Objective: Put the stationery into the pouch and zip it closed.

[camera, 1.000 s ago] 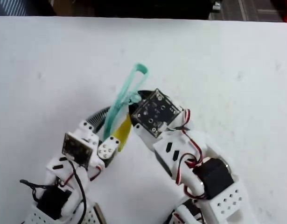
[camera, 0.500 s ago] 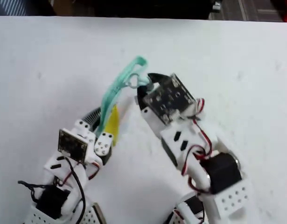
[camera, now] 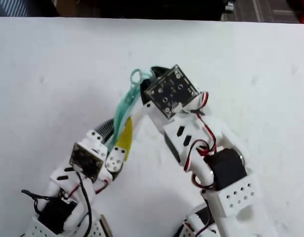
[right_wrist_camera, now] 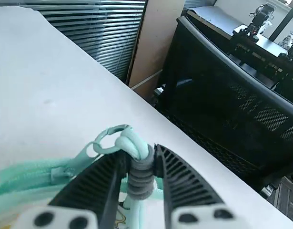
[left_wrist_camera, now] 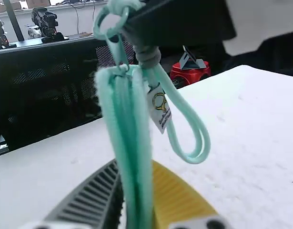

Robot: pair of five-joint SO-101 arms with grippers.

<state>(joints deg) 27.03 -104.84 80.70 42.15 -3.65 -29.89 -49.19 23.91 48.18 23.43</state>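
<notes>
A mint-green pouch [camera: 123, 109] stands on edge above the white table [camera: 53, 64], stretched between both grippers. My left gripper [camera: 118, 132] is shut on its near end, the pouch [left_wrist_camera: 129, 157] squeezed between the grey ribbed finger [left_wrist_camera: 89, 200] and the yellow finger [left_wrist_camera: 177, 195]. My right gripper [camera: 148, 83] is shut on the zipper pull cord [right_wrist_camera: 139, 174] at the pouch's far end, beside the mint-green ring [right_wrist_camera: 108, 138]. The cord's mint loop [left_wrist_camera: 189, 138] hangs below the black right gripper [left_wrist_camera: 146, 43]. What the pouch holds is hidden.
The two arms meet near the table's middle, the right arm's body [camera: 216, 168] slanting back to the near right. Open white tabletop lies to the left, right and far side. The far table edge [camera: 142, 18] borders a dark area.
My right gripper has carried the zipper cord away from the left arm toward the far end of the pouch, then shifted slightly left. The pouch now stands straighter between the grippers.
</notes>
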